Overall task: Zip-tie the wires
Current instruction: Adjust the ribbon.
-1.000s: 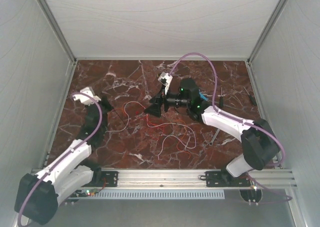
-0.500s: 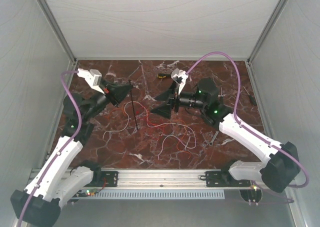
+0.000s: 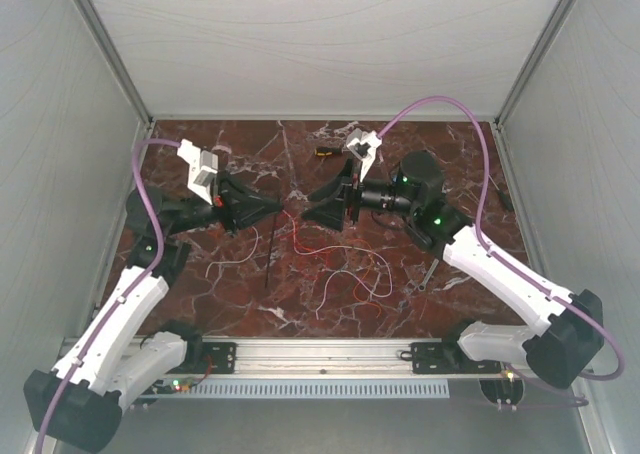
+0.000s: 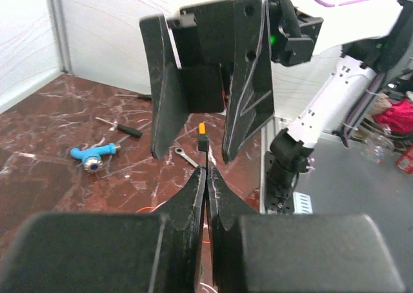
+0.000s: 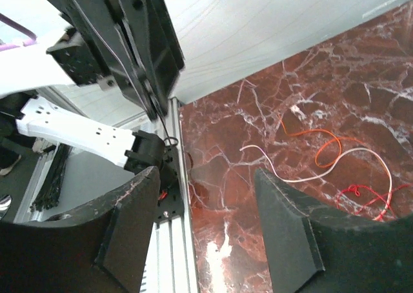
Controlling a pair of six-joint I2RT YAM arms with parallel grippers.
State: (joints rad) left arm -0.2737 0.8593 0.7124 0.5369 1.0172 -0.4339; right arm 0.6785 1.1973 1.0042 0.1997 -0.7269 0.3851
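My left gripper (image 3: 280, 207) is shut on the zip tie (image 3: 270, 259), a thin black strip that hangs from the fingers down toward the table. In the left wrist view the strip (image 4: 204, 152) sticks out past the closed fingertips, with a small orange bit at its tip. My right gripper (image 3: 312, 206) is open and empty, raised, and faces the left gripper a short way apart; its fingers (image 4: 248, 80) frame the strip. The wires lie loose on the table below: red (image 3: 312, 238), white (image 3: 335, 286), orange (image 5: 322, 144).
A small black-and-yellow tool (image 3: 325, 153) lies at the back. A wrench (image 3: 425, 279) lies on the right, and a blue part (image 4: 93, 157) and a screwdriver (image 4: 122, 128) lie nearby. White enclosure walls (image 3: 60, 174) stand on three sides, with the rail (image 3: 330, 352) at the front.
My left arm has risen from the table with the zip tie and swung right toward the right gripper. The right gripper has lifted and drawn back slightly, still open.
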